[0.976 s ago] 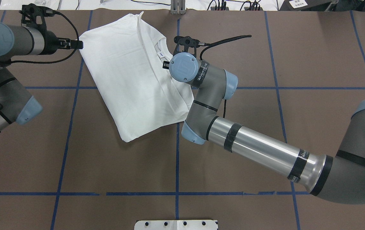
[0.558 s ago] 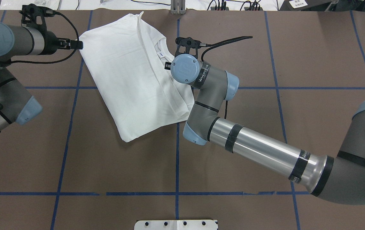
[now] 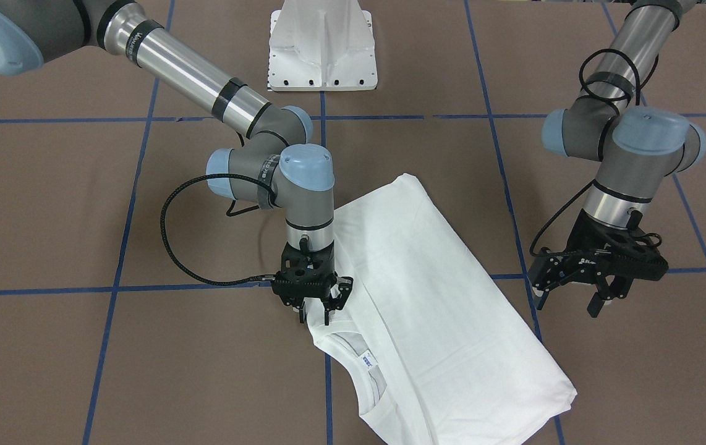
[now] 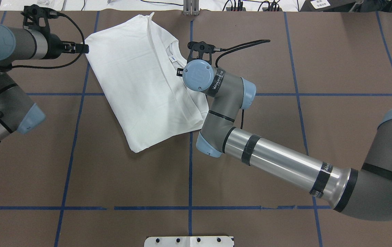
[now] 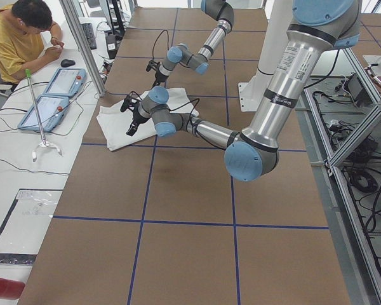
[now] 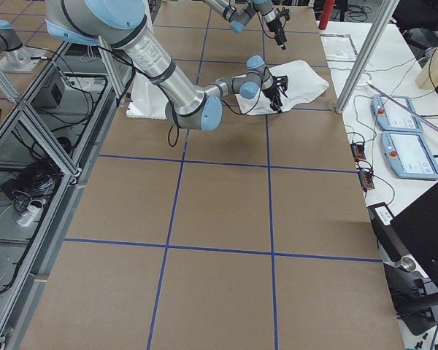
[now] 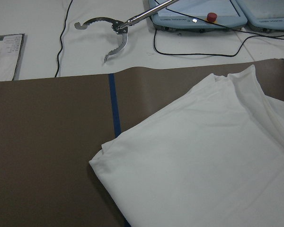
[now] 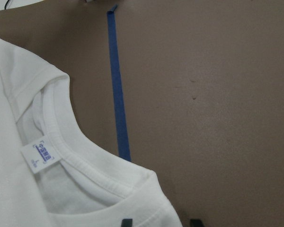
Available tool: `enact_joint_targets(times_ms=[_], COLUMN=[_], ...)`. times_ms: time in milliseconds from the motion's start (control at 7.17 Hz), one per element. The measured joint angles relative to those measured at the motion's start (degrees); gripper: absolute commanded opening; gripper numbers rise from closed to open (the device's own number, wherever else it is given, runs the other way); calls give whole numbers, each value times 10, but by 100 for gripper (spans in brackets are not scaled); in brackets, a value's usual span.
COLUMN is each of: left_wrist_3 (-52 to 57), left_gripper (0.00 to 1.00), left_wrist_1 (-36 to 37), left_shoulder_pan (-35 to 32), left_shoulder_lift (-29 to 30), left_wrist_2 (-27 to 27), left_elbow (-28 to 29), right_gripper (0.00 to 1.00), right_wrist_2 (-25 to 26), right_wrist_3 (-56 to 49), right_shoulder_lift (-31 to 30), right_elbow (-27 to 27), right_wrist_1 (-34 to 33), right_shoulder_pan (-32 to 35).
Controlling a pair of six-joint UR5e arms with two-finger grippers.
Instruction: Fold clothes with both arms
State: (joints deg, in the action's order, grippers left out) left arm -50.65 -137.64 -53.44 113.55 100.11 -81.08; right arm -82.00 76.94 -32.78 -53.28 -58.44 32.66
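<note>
The white T-shirt [image 4: 137, 85] lies folded on the brown table, plain side up, and also shows in the front view [image 3: 439, 309]. Its ribbed collar [image 8: 85, 165] and neck label [image 8: 40, 153] face the far edge. My right gripper [image 3: 314, 318] points down at a slant at the shoulder edge beside the collar. It is open by a narrow gap: one fingertip [image 8: 127, 222] is over the cloth, the other over bare table. My left gripper [image 3: 569, 303] is open and empty, hovering just off the shirt's corner [image 7: 92, 163].
The white pedestal base [image 3: 322, 43] stands at the robot's side. The right arm's black cable [image 3: 170, 235] loops over the table. Beyond the far edge are teach pendants [image 5: 54, 92], a grabber tool [image 7: 109, 33] and a seated operator [image 5: 19, 38].
My right wrist has shifted very slightly near the collar. The left arm and the shirt have not moved.
</note>
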Motion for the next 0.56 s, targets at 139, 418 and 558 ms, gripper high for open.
enact_joint_targets(times_ms=[139,418,558], left_wrist_3=[0,-2,-2], left_gripper=[100,100,100], left_wrist_1=[0,0,0], left_shoulder_pan=[0,0,0], left_shoulder_lift=[0,0,0], left_wrist_2=[0,0,0], left_elbow=[-1,-2,-2], right_gripper=[45,0,0], right_wrist_2=[0,0,0], right_wrist_3=[-6,-17,-20], right_shoulder_lift=[0,0,0], right_elbow=[0,0,0], right_wrist_1=[0,0,0], right_shoulder_pan=[0,0,-1])
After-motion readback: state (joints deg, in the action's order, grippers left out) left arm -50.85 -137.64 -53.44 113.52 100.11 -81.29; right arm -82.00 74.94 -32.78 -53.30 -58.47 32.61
